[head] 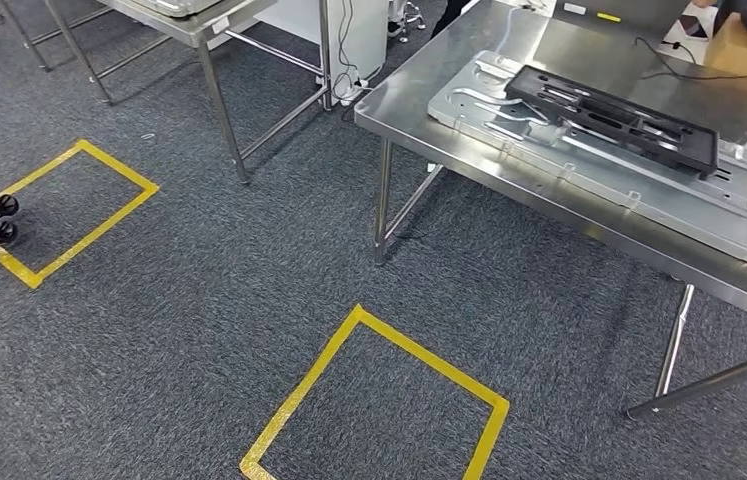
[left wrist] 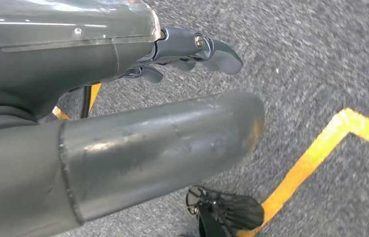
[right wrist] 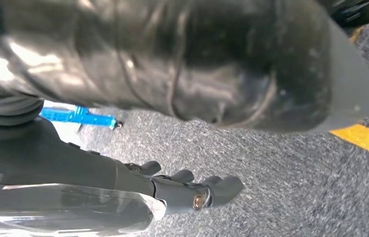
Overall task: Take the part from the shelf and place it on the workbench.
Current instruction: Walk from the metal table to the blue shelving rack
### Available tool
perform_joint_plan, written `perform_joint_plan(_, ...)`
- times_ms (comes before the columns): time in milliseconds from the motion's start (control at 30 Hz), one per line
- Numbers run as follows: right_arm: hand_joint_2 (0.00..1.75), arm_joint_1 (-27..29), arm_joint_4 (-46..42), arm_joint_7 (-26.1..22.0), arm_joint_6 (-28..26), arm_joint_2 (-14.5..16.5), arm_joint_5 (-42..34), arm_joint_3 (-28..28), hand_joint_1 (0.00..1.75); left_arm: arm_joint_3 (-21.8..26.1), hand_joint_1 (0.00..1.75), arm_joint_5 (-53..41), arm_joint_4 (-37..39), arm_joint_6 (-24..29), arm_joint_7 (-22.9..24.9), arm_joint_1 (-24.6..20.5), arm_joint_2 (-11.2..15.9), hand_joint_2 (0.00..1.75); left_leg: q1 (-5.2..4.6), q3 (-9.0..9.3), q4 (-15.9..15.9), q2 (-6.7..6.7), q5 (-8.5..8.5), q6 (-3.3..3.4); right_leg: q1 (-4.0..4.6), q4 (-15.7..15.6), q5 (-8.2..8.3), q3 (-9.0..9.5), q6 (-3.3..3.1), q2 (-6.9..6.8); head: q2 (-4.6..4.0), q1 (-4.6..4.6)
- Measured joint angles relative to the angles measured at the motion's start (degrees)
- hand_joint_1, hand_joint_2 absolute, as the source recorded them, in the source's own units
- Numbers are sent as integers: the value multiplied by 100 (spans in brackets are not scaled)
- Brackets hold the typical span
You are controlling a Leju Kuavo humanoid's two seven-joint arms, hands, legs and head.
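Your left hand and right hand both hang over the carpet, fingers loosely apart, holding nothing. The black part lies on the metal panel near the workbench's front edge.

The left hand is showing a thick grey thumb, scuffed and glossy, beside darker fingers with a silver screw. The right hand is wearing a clear glossy cover near its dark fingers, also screwed.
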Motion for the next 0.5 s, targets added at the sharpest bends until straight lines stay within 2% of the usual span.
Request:
perform_joint_plan(33,0,3,2,7,2,0,2,3,0,1,0,1,0,0,0,-4,0,0,-5,-14,4,-66,8,8,-4,311,-107,-146,6,42,0,0)
perform_joint_plan(67,0,5,4,15,3,0,7,6,0,4,0,1,0,0,1,0,0,0,-9,-22,10,-138,13,11,-6,453,-98,-216,4,61,0,-1)
perform_joint_plan(100,0,7,4,24,4,0,15,8,0,9,0,3,0,1,3,4,0,0,-11,-23,19,-214,15,10,-6,375,32,-182,-7,79,0,-1)
perform_joint_plan(133,0,8,4,35,1,0,28,11,0,16,0,8,0,1,4,7,0,0,-12,-22,29,-292,17,6,-6,92,248,-55,-30,122,0,-1)
perform_joint_plan(200,0,14,4,53,-22,0,65,20,0,29,0,25,0,2,7,4,-6,0,-18,-33,54,-435,21,-17,-3,-634,631,258,-110,378,0,-1)
perform_joint_plan(233,0,12,4,63,-43,3,86,28,0,33,0,32,0,2,8,-4,-10,0,-13,-58,66,-503,30,-44,0,-892,711,362,-147,506,0,1)
perform_joint_plan(267,0,4,4,69,-63,7,106,39,0,37,0,37,0,2,9,-6,-15,0,-2,-90,68,-563,46,-80,7,-1020,722,405,-174,591,0,1)
perform_joint_plan(300,0,-9,4,77,-79,11,121,52,0,43,0,39,0,1,10,-5,-19,0,10,-120,60,-628,70,-127,13,-1061,711,416,-192,599,0,1)
perform_joint_plan(333,0,-27,4,80,-90,19,132,64,0,55,0,42,0,-1,11,4,-16,0,19,-147,43,-691,95,-172,5,-1111,718,430,-204,532,0,1)
perform_joint_plan(367,0,-39,4,86,-95,27,140,73,0,69,0,44,0,-3,11,18,-15,0,16,-164,49,-659,92,-207,-7,-1157,744,447,-219,454,0,-1)
perform_joint_plan(400,0,-42,5,92,-96,37,145,76,0,84,0,46,0,-6,12,27,-15,0,6,-202,122,-552,36,-234,-22,-1209,771,471,-243,372,0,-5)
perform_joint_plan(433,0,-40,5,96,-97,47,148,77,0,97,0,47,0,-9,13,27,-14,0,-4,-293,314,-394,-91,-255,-34,-1255,795,489,-264,280,0,-11)
perform_joint_plan(467,0,-34,7,99,-97,54,151,77,0,106,0,48,0,-12,14,20,-12,0,-1,-431,628,-214,-277,-272,-27,-1272,803,497,-280,186,0,-16)
perform_joint_plan(500,0,-30,9,100,-96,57,152,77,0,111,0,48,0,-14,15,12,-10,0,3,-610,1014,-102,-475,-296,-18,-1271,802,491,-294,93,0,-21)
